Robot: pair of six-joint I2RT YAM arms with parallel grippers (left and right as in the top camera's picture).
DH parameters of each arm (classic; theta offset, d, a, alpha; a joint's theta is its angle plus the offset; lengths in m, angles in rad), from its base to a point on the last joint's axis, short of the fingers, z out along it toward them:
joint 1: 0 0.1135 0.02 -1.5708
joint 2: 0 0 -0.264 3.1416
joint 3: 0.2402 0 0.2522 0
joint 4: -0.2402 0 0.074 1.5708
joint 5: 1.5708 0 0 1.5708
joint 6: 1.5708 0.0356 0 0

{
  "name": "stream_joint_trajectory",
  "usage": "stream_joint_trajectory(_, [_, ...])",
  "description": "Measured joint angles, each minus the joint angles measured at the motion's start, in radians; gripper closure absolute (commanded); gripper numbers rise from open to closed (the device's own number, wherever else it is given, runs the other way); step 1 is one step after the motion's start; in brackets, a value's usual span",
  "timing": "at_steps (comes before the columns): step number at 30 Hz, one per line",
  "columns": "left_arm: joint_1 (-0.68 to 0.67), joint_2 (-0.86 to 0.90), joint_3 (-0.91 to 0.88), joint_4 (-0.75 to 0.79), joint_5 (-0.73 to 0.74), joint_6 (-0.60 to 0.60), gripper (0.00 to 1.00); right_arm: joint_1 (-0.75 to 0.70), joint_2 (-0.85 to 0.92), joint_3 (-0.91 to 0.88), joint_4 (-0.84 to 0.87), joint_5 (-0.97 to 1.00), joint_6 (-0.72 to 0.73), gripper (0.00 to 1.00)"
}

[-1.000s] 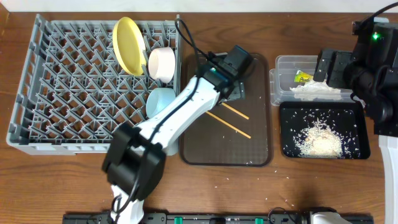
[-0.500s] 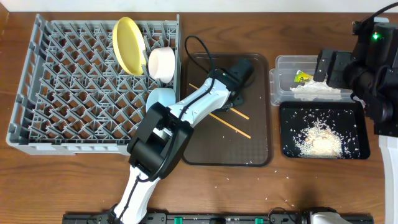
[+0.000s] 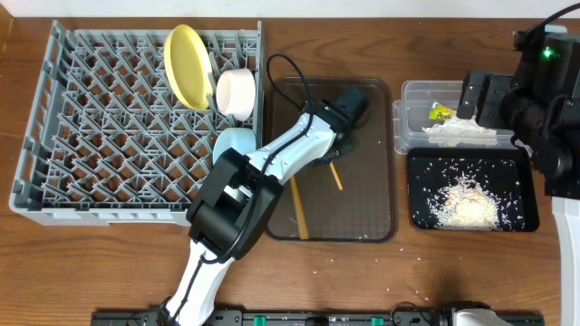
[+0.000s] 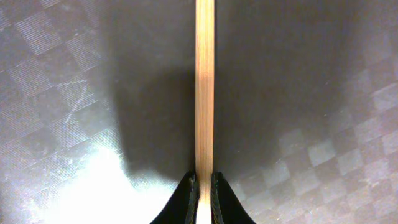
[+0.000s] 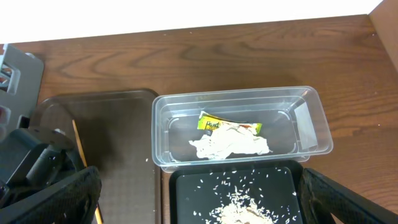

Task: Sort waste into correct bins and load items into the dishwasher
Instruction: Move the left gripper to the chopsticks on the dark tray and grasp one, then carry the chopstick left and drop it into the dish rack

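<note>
My left gripper [image 4: 204,186] is shut on a wooden chopstick [image 4: 204,87] just above the brown serving tray [image 3: 362,217]. Overhead, a short piece of that chopstick [image 3: 336,176] shows below the left gripper [image 3: 333,154]. The second chopstick [image 3: 298,208] lies loose on the tray. In the dish rack [image 3: 100,136] stand the yellow plate [image 3: 186,65], white bowl [image 3: 236,92] and light blue bowl [image 3: 233,143]. My right gripper [image 5: 199,208] hangs open over the clear tub [image 5: 236,96] and black tray [image 5: 186,186]. The tub holds the wrapper [image 5: 214,123] and crumpled paper [image 5: 230,143].
Rice [image 3: 467,204] is heaped in the black tray [image 3: 521,158]. A few loose grains [image 3: 419,257] lie on the wooden table near the trays' front edges. The left arm's cable [image 3: 290,72] loops above the brown tray's far left corner.
The left gripper came down onto the tray and shut on one chopstick. Both chopsticks turned from a diagonal lie to nearly straight front-to-back. The right arm stayed still.
</note>
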Motion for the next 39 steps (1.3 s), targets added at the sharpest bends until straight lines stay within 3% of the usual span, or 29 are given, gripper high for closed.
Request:
stream_joint_trajectory(16, [0.0, 0.009, 0.035, -0.047, 0.014, 0.103, 0.93, 0.0, 0.0, 0.0, 0.0, 0.0, 0.0, 0.01])
stream_joint_trajectory(22, [0.018, -0.052, 0.122, -0.213, 0.027, 0.387, 0.93, 0.0, 0.0, 0.0, 0.0, 0.0, 0.0, 0.01])
stream_joint_trajectory(26, [0.082, -0.253, 0.134, -0.338, -0.062, 0.536, 0.92, 0.0, 0.0, 0.0, 0.0, 0.0, 0.0, 0.01])
stream_joint_trajectory(32, [0.247, -0.503, 0.18, -0.38, -0.201, 0.705, 0.93, 0.0, 0.0, 0.0, 0.0, 0.0, 0.0, 0.01])
stream_joint_trajectory(39, [0.429, -0.503, 0.14, -0.506, -0.241, 0.895, 0.93, 0.0, 0.0, 0.0, 0.0, 0.0, 0.0, 0.01])
